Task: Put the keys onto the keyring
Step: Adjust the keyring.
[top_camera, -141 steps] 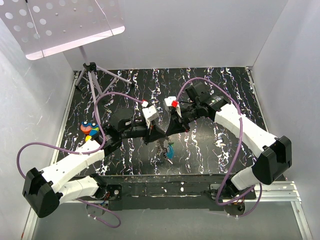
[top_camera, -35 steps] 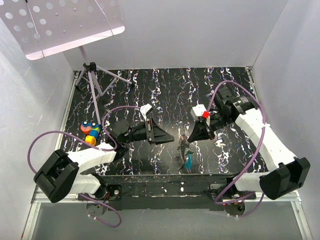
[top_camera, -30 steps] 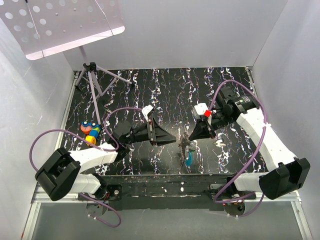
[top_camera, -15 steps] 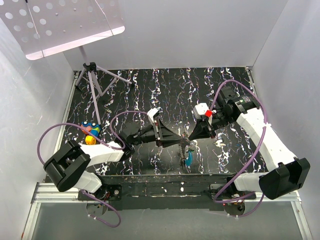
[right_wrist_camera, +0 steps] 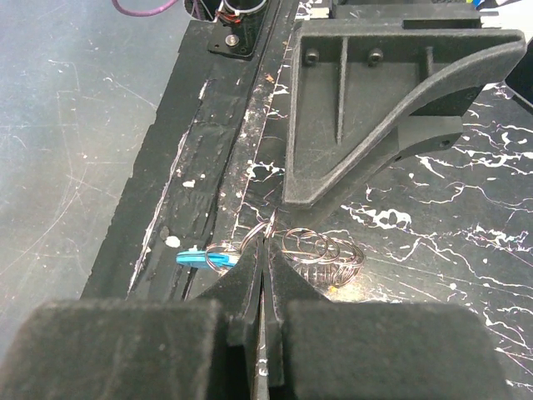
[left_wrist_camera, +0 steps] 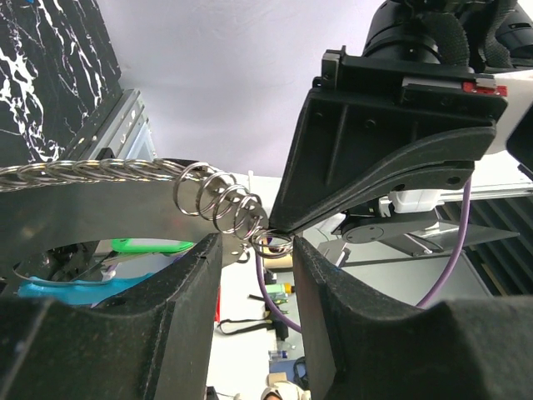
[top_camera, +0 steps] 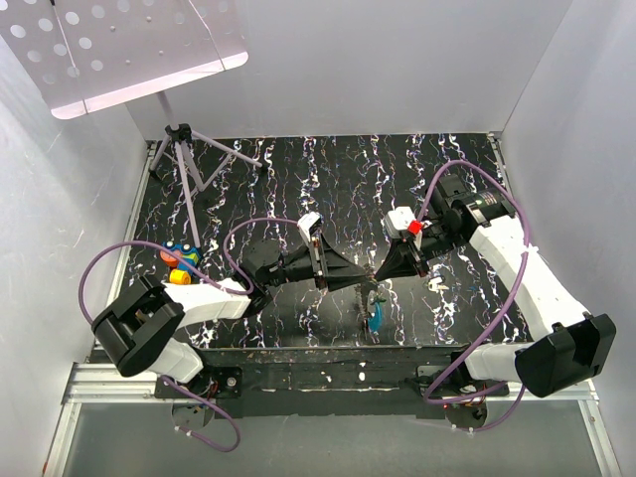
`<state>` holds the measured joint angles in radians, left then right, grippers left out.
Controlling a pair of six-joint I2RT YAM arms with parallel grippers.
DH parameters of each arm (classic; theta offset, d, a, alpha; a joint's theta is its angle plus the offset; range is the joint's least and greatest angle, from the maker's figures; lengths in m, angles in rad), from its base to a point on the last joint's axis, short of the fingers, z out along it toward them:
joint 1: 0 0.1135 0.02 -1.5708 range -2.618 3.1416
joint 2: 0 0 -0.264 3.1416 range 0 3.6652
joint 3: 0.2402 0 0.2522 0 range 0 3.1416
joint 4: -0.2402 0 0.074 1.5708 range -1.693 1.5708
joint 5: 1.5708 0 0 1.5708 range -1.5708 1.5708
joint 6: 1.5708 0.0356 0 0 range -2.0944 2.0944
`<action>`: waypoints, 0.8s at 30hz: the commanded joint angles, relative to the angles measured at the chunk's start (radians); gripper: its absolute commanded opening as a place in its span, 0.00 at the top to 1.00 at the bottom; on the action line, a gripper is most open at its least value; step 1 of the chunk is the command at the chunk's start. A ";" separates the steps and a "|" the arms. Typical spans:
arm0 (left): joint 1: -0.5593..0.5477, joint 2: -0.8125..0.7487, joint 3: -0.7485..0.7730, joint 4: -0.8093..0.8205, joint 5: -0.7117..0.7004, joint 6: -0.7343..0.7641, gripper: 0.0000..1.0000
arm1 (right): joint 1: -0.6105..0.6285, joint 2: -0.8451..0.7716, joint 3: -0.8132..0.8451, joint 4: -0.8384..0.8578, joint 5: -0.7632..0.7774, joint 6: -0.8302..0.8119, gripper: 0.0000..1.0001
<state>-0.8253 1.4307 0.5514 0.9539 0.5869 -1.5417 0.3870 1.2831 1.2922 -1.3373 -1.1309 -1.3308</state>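
The blue key (top_camera: 375, 318) hangs in the air below the gripper tips, its lower end toward the arm bases and its upper end at the keyring (top_camera: 369, 293), on which it looks already threaded. The keyring shows as a string of thin silver loops stretching from that key up to the two gripper tips; it hangs free above the marbled surface. Just beyond it the right gripper (top_camera: 381, 275) is pinched fully closed on the wire, holding the top loop out. The left gripper (top_camera: 350, 279) meets it tip to tip from the other side, jaws partly apart and straddling the end loop — I see no firm grip on it. My reading is that this is the steadying step, with the ring being presented so it can be shared or spread. The next move calls for the left jaws to close squarely across that loop without knocking it from the right pinch. Well off to the left lies a colourful toy.
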 commanded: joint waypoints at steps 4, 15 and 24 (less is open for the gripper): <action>-0.009 -0.018 0.025 -0.026 0.005 0.011 0.61 | -0.003 -0.019 0.007 -0.115 -0.063 -0.021 0.99; -0.018 0.025 0.056 0.013 0.017 -0.003 0.62 | -0.003 -0.022 -0.005 -0.120 -0.082 -0.028 0.99; -0.020 0.027 0.071 0.017 0.014 0.002 0.67 | -0.002 -0.024 -0.008 -0.118 -0.081 -0.031 0.99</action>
<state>-0.8406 1.4708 0.5854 0.9512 0.5919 -1.5478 0.3870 1.2831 1.2804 -1.3369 -1.1557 -1.3415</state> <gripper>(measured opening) 0.349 0.021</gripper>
